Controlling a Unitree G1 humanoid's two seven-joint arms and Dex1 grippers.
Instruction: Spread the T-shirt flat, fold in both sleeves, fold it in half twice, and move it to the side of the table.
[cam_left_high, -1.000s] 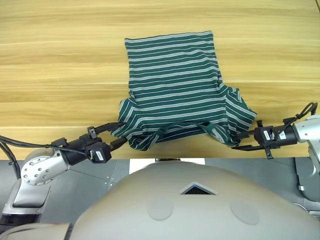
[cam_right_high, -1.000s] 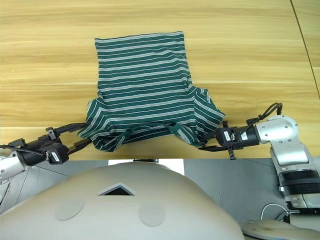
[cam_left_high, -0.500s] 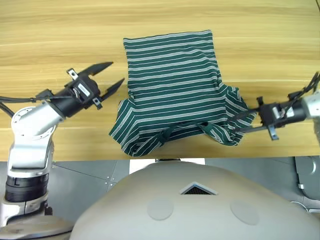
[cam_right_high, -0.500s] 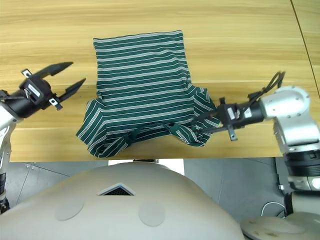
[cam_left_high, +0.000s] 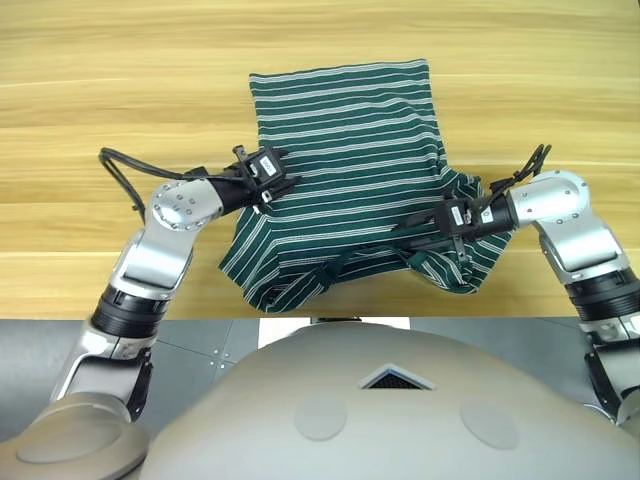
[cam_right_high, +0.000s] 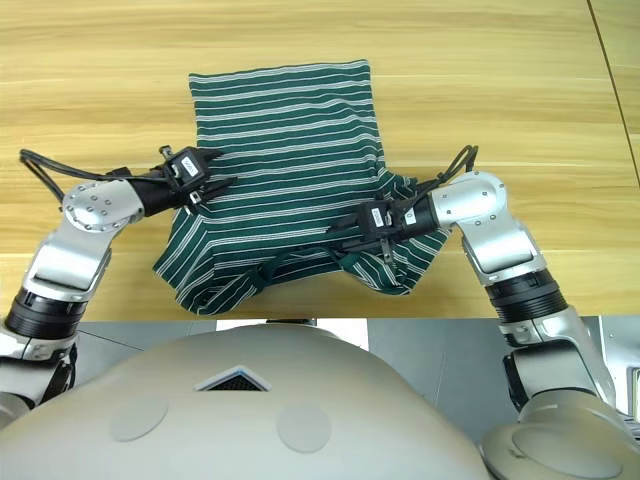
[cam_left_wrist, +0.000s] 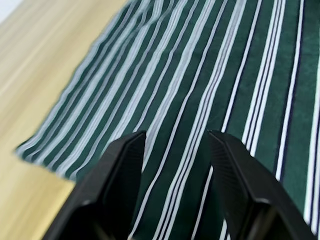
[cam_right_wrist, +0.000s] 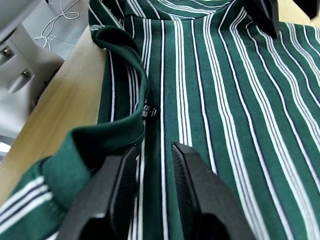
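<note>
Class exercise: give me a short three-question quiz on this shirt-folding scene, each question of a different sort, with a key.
1. True or false: the T-shirt lies fully flat on the table.
2. The left gripper is: A) open over the T-shirt; B) shut on a sleeve; C) on bare wood.
3. Fill in: the right gripper is beside the T-shirt's ____.
Key: 1 false, its near end is bunched; 2 A; 3 collar.

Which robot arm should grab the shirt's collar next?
Probably the right. The right gripper, open, sits just above the collar at the T-shirt's near edge. The left gripper, also open, is over the shirt's left side, farther from it.
</note>
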